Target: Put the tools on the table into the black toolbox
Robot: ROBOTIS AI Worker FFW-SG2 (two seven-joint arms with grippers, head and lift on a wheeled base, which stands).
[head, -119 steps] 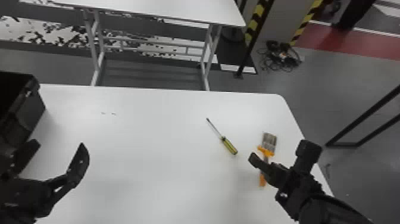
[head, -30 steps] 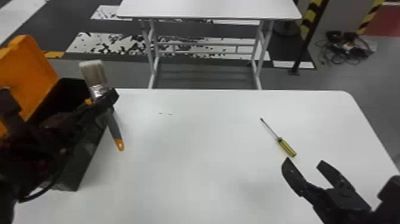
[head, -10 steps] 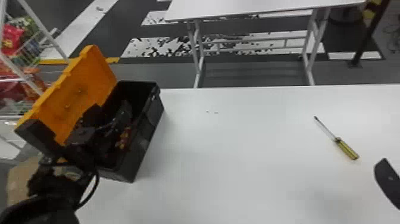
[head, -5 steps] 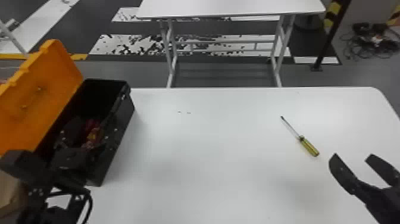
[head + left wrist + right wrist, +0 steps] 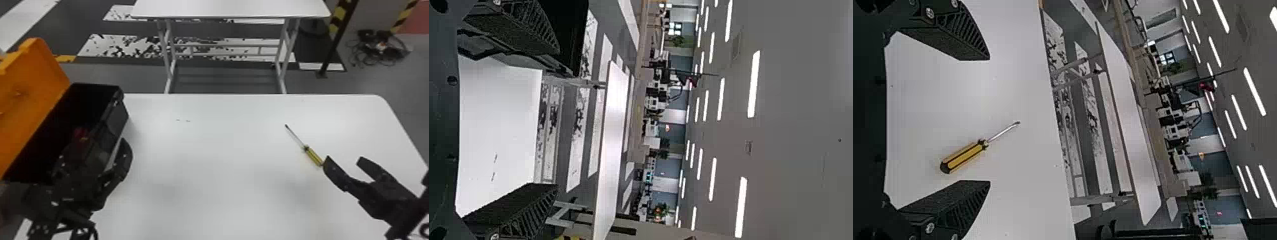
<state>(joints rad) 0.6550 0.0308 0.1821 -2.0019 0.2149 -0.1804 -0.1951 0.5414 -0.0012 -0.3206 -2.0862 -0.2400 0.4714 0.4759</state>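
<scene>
The screwdriver (image 5: 312,155), with a yellow-and-black handle, lies on the white table (image 5: 217,143), its tip pointing toward the far side. Open and empty, my right gripper (image 5: 344,161) is just right of the handle; in the right wrist view, the screwdriver (image 5: 965,156) shows between the two fingers of my right gripper (image 5: 988,120). The black toolbox (image 5: 116,126) stands at the table's left with its orange lid (image 5: 33,83) raised. My left gripper (image 5: 102,150) is at the toolbox's near right side, one finger outside its wall. In the left wrist view, my left gripper (image 5: 551,122) is open, holding nothing.
A red item (image 5: 80,134) shows inside the dark toolbox. Beyond the work table stands a second white table (image 5: 229,9). A dark post (image 5: 338,38) and a heap of cables (image 5: 380,48) are on the floor at the back right.
The brush that my left gripper held upright has left its fingers. That gripper has moved from over the toolbox to its right side. My right gripper has come nearer the screwdriver; the head view has turned.
</scene>
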